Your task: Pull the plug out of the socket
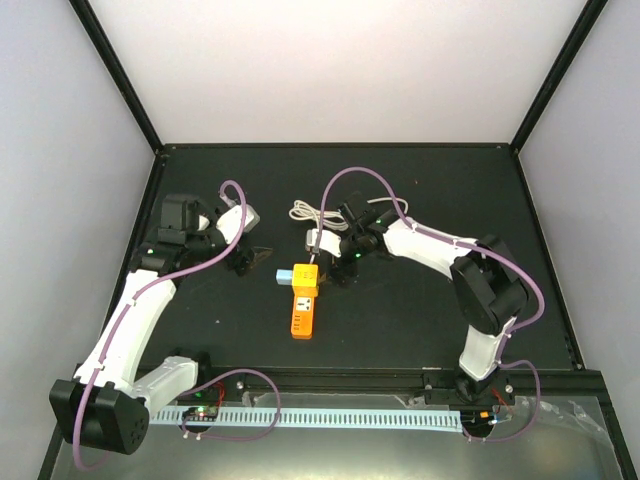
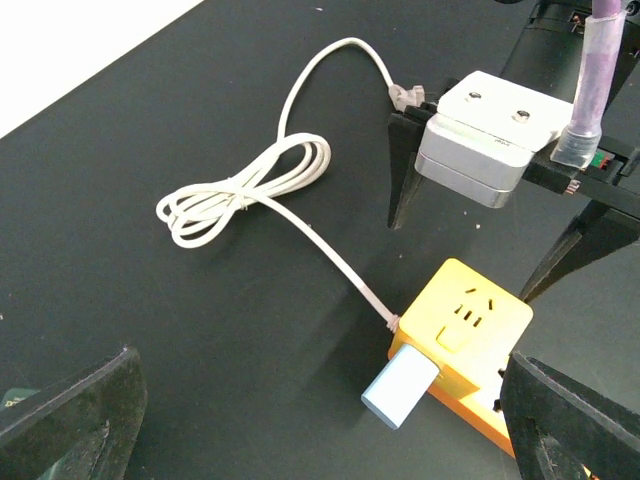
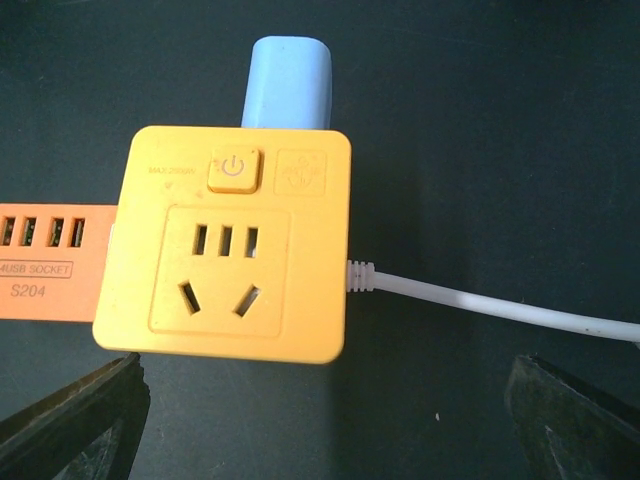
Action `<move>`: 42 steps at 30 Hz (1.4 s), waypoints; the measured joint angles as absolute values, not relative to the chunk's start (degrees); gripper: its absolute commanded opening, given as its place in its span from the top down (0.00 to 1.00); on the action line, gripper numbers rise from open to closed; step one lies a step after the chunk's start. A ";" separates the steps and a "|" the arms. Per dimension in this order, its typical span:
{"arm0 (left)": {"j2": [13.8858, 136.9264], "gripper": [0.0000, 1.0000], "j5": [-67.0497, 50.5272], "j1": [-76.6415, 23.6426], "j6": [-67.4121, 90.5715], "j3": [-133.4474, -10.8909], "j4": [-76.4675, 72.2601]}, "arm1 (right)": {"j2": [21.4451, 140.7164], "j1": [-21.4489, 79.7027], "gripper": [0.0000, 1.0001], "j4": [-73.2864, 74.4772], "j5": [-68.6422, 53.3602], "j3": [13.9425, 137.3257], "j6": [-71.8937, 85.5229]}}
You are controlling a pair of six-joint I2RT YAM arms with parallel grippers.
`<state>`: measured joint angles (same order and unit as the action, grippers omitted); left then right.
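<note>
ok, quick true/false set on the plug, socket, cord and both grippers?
1. The pale blue rectangular plug sits plugged into a side of the yellow-orange plastic socket cube. True.
2. The left gripper and right gripper are both open, holding nothing. True.
3. The thin white cord lies stretched straight across the black table. False: part of it is bundled in loops.
4. The cube's upward-facing outlet has a plug in it. False: its slots are empty.
</note>
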<state>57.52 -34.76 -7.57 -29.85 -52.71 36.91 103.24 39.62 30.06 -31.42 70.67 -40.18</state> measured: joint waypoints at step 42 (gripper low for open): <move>59.37 0.01 -39.05 -7.57 -32.10 -51.90 40.58 | 103.18 45.50 0.16 28.16 -31.77 70.19 -39.11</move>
<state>59.37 -39.05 -7.57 -32.10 -51.90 40.58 103.18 45.50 28.16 -31.77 70.19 -39.11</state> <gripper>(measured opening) 0.988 0.882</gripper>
